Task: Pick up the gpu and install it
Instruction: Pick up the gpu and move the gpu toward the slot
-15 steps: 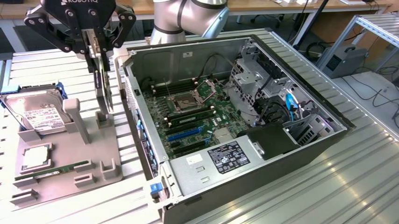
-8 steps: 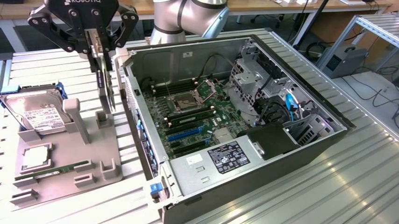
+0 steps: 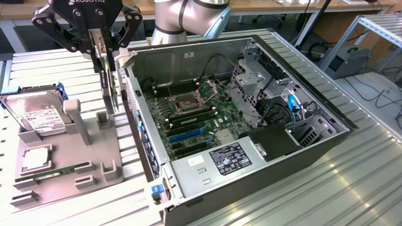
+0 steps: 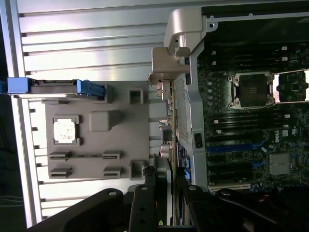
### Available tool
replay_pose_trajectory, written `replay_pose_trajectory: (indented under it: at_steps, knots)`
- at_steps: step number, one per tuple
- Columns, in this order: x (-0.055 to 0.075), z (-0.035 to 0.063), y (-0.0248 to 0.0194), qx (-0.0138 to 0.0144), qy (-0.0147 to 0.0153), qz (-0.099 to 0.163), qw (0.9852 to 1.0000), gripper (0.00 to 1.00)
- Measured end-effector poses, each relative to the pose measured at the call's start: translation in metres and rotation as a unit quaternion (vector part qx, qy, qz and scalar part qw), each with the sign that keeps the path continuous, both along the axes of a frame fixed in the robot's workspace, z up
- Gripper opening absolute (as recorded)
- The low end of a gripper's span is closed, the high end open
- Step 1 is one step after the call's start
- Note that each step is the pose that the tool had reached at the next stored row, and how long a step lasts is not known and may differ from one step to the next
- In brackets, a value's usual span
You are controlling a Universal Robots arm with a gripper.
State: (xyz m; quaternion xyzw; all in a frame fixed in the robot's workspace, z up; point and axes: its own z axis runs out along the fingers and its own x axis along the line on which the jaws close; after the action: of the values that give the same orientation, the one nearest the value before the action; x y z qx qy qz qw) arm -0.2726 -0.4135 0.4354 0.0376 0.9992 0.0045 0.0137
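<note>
Gripper [image 3: 104,52] clamped on gpu [image 3: 112,89], card hanging edge-on just beside computer case wall [image 3: 131,82]. Best carried upright, clear of wall, no swing.

Bright, even overhead light. Glare streaks on the ribbed metal desk [image 3: 351,188]; case [image 3: 169,61] interior shaded. Wrist view dimmer, hand [image 4: 165,198] in shadow.
</note>
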Motion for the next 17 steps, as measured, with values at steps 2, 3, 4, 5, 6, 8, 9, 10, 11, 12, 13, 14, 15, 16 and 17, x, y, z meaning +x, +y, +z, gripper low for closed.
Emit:
replay_pose_trajectory:
  at_steps: [2, 3, 4, 5, 6, 8, 9, 10, 11, 12, 13, 14, 15, 16, 17]
  knots:
    - [0.0009, 0.0, 0.0, 0.0, 0.0, 0.0, 1.0, 0.27]
    - [0.0013, 0.0, 0.0, 0.0, 0.0, 0.0, 1.0, 0.27]
    - [0.0017, 0.0, 0.0, 0.0, 0.0, 0.0, 1.0, 0.27]
    - [0.0022, 0.0, 0.0, 0.0, 0.0, 0.0, 1.0, 0.27]
    - [0.0026, 0.0, 0.0, 0.0, 0.0, 0.0, 1.0, 0.27]
    - [0.0034, 0.0, 0.0, 0.0, 0.0, 0.0, 1.0, 0.27]
    - [0.0038, 0.0, 0.0, 0.0, 0.0, 0.0, 1.0, 0.27]
    - [0.0042, 0.0, 0.0, 0.0, 0.0, 0.0, 1.0, 0.27]
    - [0.0049, 0.0, 0.0, 0.0, 0.0, 0.0, 1.0, 0.27]
    - [0.0059, 0.0, 0.0, 0.0, 0.0, 0.0, 1.0, 0.27]
    - [0.0066, 0.0, 0.0, 0.0, 0.0, 0.0, 1.0, 0.27]
    - [0.007, 0.0, 0.0, 0.0, 0.0, 0.0, 1.0, 0.27]
    - [0.0074, 0.0, 0.0, 0.0, 0.0, 0.0, 1.0, 0.27]
    - [0.0081, 0.0, 0.0, 0.0, 0.0, 0.0, 1.0, 0.27]
    - [0.0088, 0.0, 0.0, 0.0, 0.0, 0.0, 1.0, 0.27]
